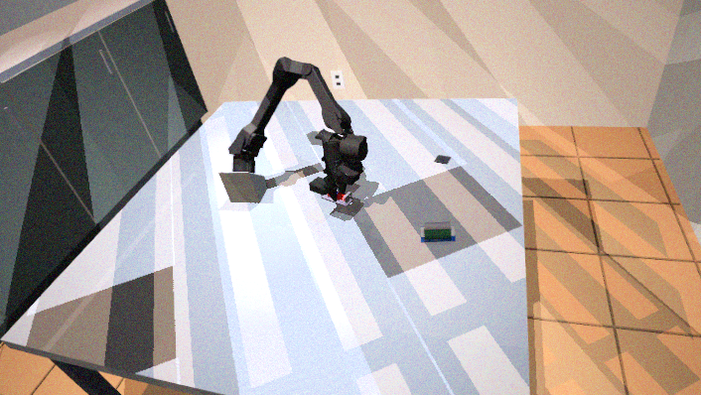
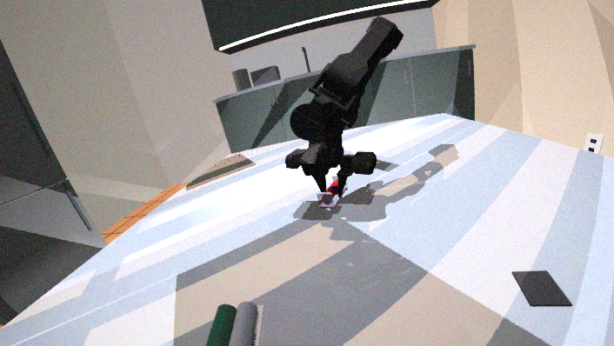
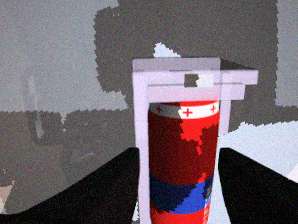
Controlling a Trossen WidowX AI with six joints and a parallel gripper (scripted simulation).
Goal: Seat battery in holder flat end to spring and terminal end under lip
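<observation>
The battery (image 1: pixel 342 197) (image 2: pixel 333 188) (image 3: pixel 180 165), red with a blue band and a white band of plus signs, lies lengthwise in the pale, see-through holder (image 2: pixel 329 205) (image 3: pixel 142 105). In the wrist view its plus end is at the holder's lip, and the terminal tip is hidden there. The side walls run along the battery. The flat end and the spring are out of view, so their contact cannot be told. My gripper (image 1: pixel 338 195) (image 2: pixel 332 192) (image 3: pixel 178 157) is partly open, with its black fingers low on either side of the battery and a narrow gap showing at the left finger.
A green cylinder (image 1: pixel 438 233) (image 2: pixel 221 326) lies beside a grey cylinder (image 2: pixel 245 323), on a blue-edged piece right of the arm in the top view. A thin dark square (image 1: pixel 442 159) (image 2: pixel 542 289) lies farther back. Broad shadows cross the table.
</observation>
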